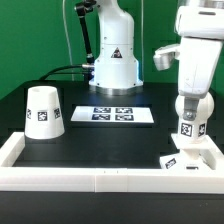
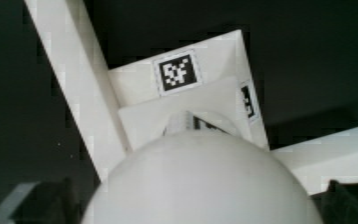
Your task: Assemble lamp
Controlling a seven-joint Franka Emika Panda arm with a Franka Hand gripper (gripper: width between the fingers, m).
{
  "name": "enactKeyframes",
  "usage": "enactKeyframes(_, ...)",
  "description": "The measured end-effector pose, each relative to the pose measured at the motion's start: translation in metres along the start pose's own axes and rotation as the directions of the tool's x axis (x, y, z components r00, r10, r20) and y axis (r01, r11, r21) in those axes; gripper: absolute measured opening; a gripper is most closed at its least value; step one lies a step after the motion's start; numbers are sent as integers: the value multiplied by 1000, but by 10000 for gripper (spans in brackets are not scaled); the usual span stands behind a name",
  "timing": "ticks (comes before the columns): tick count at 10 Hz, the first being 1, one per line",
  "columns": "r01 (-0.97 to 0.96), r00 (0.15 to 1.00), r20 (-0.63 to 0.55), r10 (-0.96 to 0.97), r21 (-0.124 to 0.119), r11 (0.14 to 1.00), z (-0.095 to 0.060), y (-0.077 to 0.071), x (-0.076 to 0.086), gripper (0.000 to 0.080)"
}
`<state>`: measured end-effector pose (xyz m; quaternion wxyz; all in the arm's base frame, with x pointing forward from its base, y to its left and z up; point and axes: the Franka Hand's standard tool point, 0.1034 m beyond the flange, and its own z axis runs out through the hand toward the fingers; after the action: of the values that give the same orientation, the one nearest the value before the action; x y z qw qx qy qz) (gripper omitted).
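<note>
My gripper is open around the white bulb, which stands upright on the flat square base, which lies in the front corner on the exterior view's right. In the wrist view the bulb's rounded top fills the foreground between my fingers. The base with its square tag lies right behind it. The truncated-cone shade stands by itself on the exterior view's left, wide end down.
A white raised wall borders the table's front and sides and shows in the wrist view beside the base. The marker board lies at mid-table. The arm's pedestal stands behind it.
</note>
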<state>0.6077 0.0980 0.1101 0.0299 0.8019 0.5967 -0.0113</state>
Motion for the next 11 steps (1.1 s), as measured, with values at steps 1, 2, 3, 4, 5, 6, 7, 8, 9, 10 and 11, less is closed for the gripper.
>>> enactKeyframes(1,-14,1000,0,14,0,1000,0,0,0,579)
enactKeyframes(2,-29,1000,0,29,0,1000,0,0,0,577)
enactKeyframes(3,-34,999,0,34,0,999,0,0,-1,577)
enactKeyframes(4,-80,997,0,80,0,997,0,0,-1,577)
enactKeyframes(5,-194,981,-2,194,3,981,0,0,0,577)
enactKeyframes(6,-311,950,3,311,9,950,0,-1,0,577)
enactKeyframes(7,-421,907,17,420,19,907,0,-2,-1,577)
enactKeyframes(8,-508,861,25,507,23,861,-1,-2,-1,577)
enactKeyframes(9,-568,823,35,567,28,823,-1,-2,-2,577)
enactKeyframes(10,-656,755,36,655,37,754,0,-2,-3,579)
enactKeyframes(11,-684,729,31,683,31,729,0,-1,-4,579)
